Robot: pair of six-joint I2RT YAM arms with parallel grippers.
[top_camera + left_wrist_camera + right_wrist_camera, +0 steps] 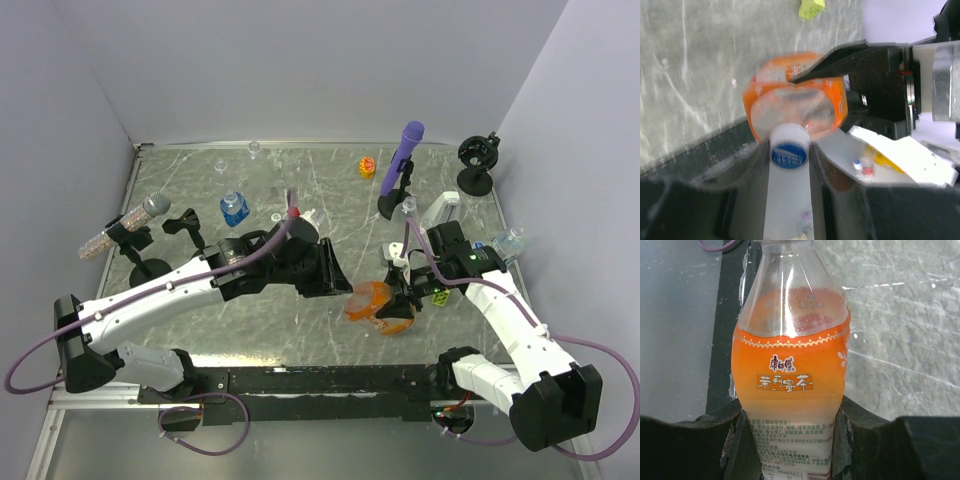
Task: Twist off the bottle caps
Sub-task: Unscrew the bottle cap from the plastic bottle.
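The squarish orange bottle (372, 303) hangs tilted over the table's near middle, between both arms. My right gripper (790, 427) is shut on the bottle's (790, 375) lower labelled body, one finger on each side. In the top view the right gripper (408, 297) sits just right of the bottle. My left gripper (788, 150) is shut on the bottle's white cap (788, 142) with its blue printed top, and the bottle (795, 97) extends away from it. From above, the left gripper (340, 285) meets the bottle from the left. The right wrist view does not show the cap.
A blue-labelled bottle (234, 208) stands at the back left and a clear bottle (508, 241) lies by the right wall. A purple microphone-like stick (405, 150), a black stand (478, 160), a silver microphone on a stand (130, 225) and a yellow block (368, 167) ring the back.
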